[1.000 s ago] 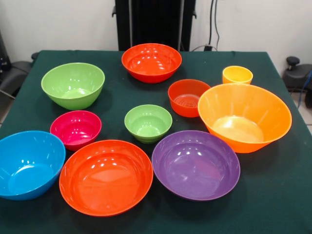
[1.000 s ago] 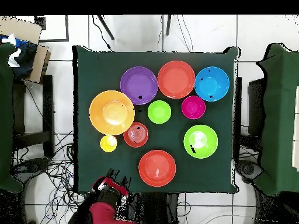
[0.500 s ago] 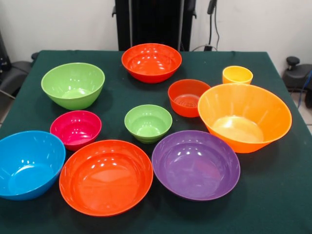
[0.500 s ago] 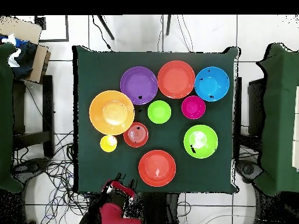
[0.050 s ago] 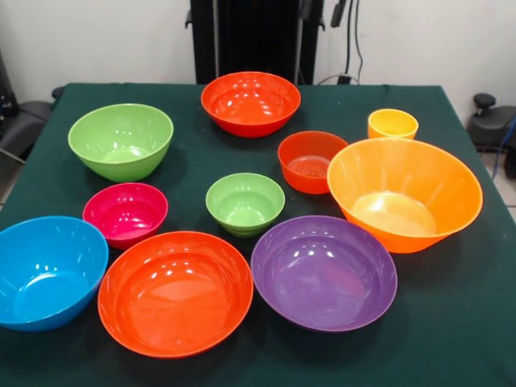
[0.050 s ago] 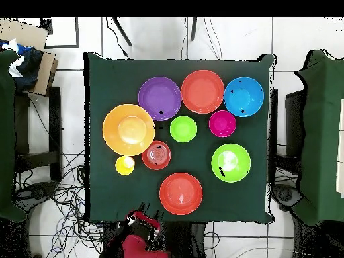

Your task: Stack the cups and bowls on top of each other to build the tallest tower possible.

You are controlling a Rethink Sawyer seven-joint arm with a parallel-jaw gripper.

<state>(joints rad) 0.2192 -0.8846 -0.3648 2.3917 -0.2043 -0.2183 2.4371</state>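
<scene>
Only the arm has shifted, sliding along the table's edge; no bowl has moved. Your gripper (image 6: 142,218) sits off the cloth, and it is open and empty. Nearest you, the red-orange bowl (image 5: 175,292), small red bowl and yellow cup look light, stiff and slick: pinch a rim. Farther back stands the purple bowl. No writing shows.

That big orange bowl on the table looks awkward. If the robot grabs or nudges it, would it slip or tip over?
The big orange bowl looks like glossy plastic, so probably light, stiff, and a bit slippery to pinch. Its walls flare widely from a much smaller flat base, so a push high on the rim might rock it. Pushed low, it would likely slide on the green tablecloth rather than roll.
</scene>
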